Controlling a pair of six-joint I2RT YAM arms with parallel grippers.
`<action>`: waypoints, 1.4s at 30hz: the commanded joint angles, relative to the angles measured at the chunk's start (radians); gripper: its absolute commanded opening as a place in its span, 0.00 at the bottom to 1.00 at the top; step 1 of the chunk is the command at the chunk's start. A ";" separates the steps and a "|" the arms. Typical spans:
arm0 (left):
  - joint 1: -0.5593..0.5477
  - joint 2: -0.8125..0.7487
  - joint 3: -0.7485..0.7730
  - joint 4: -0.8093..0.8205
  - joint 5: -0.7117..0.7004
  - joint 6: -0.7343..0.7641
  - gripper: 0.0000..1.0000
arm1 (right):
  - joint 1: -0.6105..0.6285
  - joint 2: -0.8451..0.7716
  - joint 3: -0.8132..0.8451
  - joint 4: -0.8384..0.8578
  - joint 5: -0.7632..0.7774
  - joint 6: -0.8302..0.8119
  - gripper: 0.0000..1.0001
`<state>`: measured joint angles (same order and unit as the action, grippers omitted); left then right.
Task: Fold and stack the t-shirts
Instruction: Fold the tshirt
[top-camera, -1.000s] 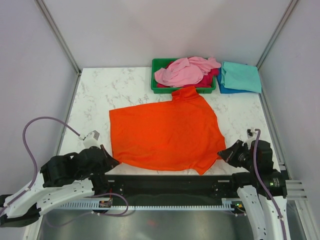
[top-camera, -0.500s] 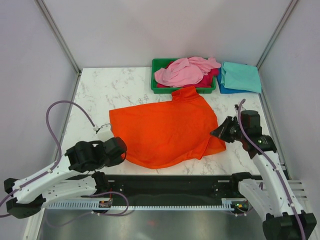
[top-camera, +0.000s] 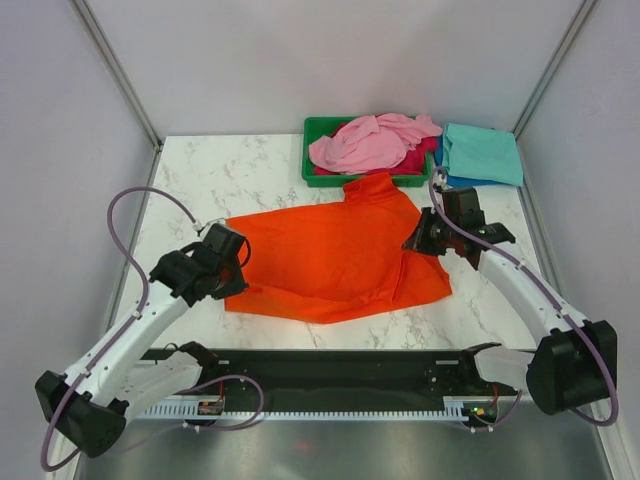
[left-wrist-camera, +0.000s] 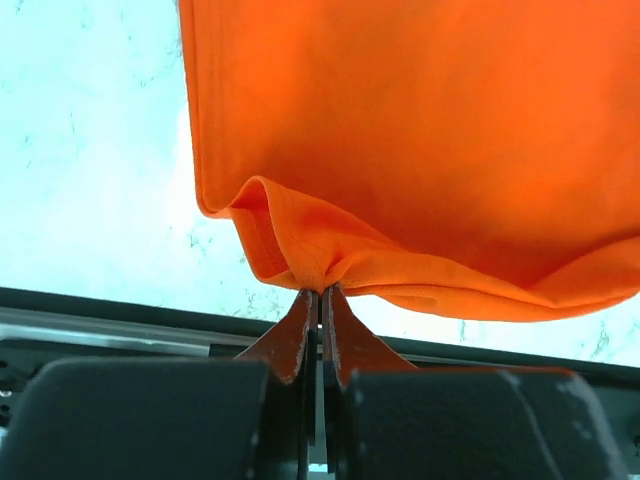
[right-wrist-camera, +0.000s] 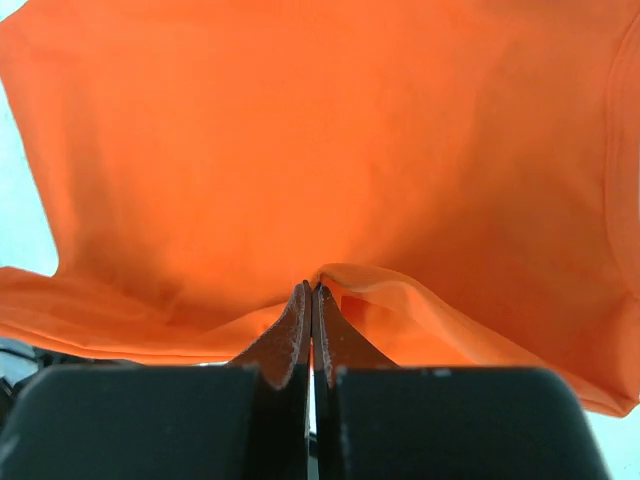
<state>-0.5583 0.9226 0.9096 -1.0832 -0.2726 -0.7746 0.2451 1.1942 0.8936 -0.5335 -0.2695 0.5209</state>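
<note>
Top external view: left gripper (top-camera: 236, 268) and right gripper (top-camera: 416, 243), jaws fully closed, pinch the orange t-shirt (top-camera: 330, 262) mid-table, 1st fold seemingly underway. Pink t-shirt (top-camera: 365, 145) lies crumpled in green tray (top-camera: 320, 180); teal t-shirt (top-camera: 482, 152) lies folded beside it.

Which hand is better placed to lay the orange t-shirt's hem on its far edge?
Probably right: both pinch the orange t-shirt, but the right hand sits nearer its far edge than the left hand.

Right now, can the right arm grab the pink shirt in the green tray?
Probably not yet: the right gripper is shut on the orange shirt. The pink shirt lies close, uncovered.
</note>
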 joint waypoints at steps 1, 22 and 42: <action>0.050 0.044 0.006 0.097 0.101 0.147 0.02 | 0.003 0.051 0.086 0.055 0.049 -0.042 0.00; 0.544 0.297 0.002 0.177 0.530 0.388 0.02 | 0.000 0.475 0.341 0.096 0.144 -0.102 0.00; 0.600 0.456 0.054 0.164 0.414 0.383 0.02 | -0.032 0.627 0.418 0.098 0.219 -0.088 0.00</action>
<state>0.0319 1.3582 0.9253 -0.9192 0.1577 -0.4320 0.2195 1.8015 1.2633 -0.4625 -0.0776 0.4385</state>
